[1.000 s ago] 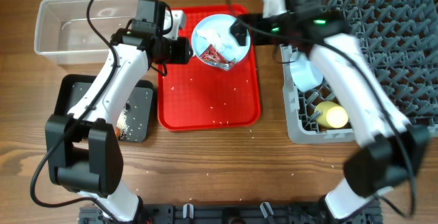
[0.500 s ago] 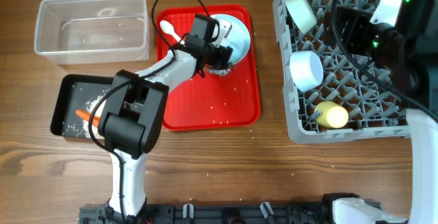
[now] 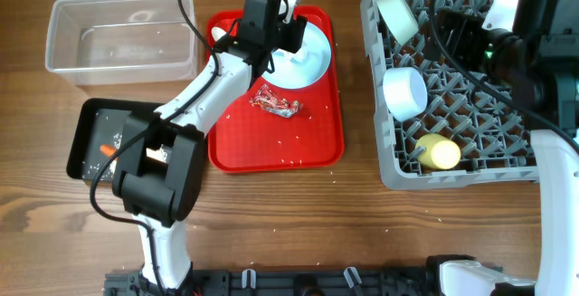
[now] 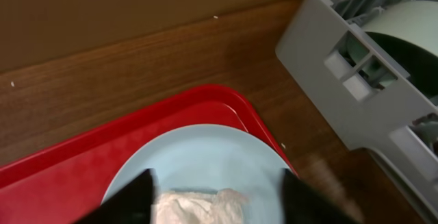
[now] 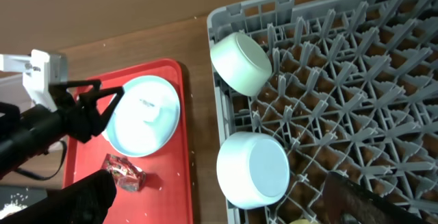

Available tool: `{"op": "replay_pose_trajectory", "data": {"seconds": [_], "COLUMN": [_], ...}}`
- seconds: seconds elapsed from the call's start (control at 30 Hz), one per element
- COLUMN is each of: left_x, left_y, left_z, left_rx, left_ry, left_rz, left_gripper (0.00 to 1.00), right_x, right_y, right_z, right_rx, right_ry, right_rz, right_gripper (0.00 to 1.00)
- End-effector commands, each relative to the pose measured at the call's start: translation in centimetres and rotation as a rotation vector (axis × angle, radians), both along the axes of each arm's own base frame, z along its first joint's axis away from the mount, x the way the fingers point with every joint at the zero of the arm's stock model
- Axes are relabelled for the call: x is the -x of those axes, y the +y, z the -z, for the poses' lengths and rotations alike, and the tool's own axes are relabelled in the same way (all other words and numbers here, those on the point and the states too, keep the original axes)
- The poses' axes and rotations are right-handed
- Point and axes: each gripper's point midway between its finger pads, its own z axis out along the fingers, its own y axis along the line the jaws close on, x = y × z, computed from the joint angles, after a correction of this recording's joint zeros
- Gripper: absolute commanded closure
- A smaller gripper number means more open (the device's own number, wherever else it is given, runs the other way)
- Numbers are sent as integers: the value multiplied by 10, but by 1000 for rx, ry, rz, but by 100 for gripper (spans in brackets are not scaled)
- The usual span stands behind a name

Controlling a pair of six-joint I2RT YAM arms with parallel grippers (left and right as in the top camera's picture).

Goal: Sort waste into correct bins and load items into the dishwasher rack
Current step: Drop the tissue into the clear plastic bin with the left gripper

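The pale blue plate lies on the flat red tray, also shown in the left wrist view. My left gripper is open just above it, fingers either side of the white tissue wad. The crumpled red foil wrapper lies on the red tray below the plate. The orange carrot and rice lie in the black tray. My right gripper is open and empty above the grey rack, which holds two bowls and the yellow cup. The spoon is hidden.
The clear tub stands at the back left, above the black tray. Rice grains are scattered on the red tray and the wood around it. The left arm stretches across the tray's left edge.
The right arm has pulled back from the plate to above the rack. The wrapper has gone from the plate onto the red tray. The left gripper has moved up over the plate.
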Motion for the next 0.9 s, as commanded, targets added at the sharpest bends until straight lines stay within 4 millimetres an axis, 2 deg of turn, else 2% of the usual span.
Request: {"op": "replay_pose_trajectory", "data": {"seconds": [0.0,0.1,0.17,0.2,0.23,0.27,0.3,0.37,0.47,0.5,0.53,0.57,0.6,0.63,0.7,0.73,0.77,0.8,0.83,0.87], "left_x": [-1,2,2,2,3,3,2,4,15,22,29,33,35,41,45,45,42,34,28,20], "left_y": [1,0,-2,-3,-5,-7,-7,3,52,84,118,161,192,238,283,298,306,316,320,323], "left_z": [85,111,129,129,129,124,115,70,-40,-83,-111,-124,-121,-100,-61,-45,-31,-13,-6,-2], "left_rx": [-43,-55,-62,-61,-61,-45,-29,-8,50,79,85,62,35,2,-25,-30,-34,-34,-33,-27], "left_ry": [119,157,172,170,169,167,167,154,95,58,31,21,36,111,224,260,285,297,292,272], "left_rz": [8,14,16,18,22,12,0,-38,-147,-206,-277,-379,-456,-554,-642,-673,-689,-707,-712,-715], "left_gripper": [33,28,29,45,85,96,96,96,96,96,96,96,96,96,96,88,59,19,0,0], "right_x": [-1,0,0,0,1,1,1,1,0,-1,-1,-2,-3,-3,-3,-3,-3,-3,-3,-2], "right_y": [-5,-5,-5,-5,-5,-5,-5,-5,-5,-5,-5,-5,-4,-4,-4,-4,-4,-4,-4,-4], "right_z": [10,11,11,11,12,12,13,12,11,11,10,9,8,8,8,8,8,8,9,9], "right_rx": [22,22,22,23,23,31,35,35,35,35,34,32,32,28,26,26,26,26,27,28], "right_ry": [31,38,41,41,44,45,45,45,38,34,29,24,19,19,19,20,20,21,23,26], "right_rz": [8,8,8,7,7,-1,-5,-5,-5,-5,-4,-3,-3,-5,-3,-3,-3,-3,-3,-4], "right_gripper": [0,0,0,0,0,0,0,0,0,0,0,0,0,0,0,0,0,0,0,0]}}
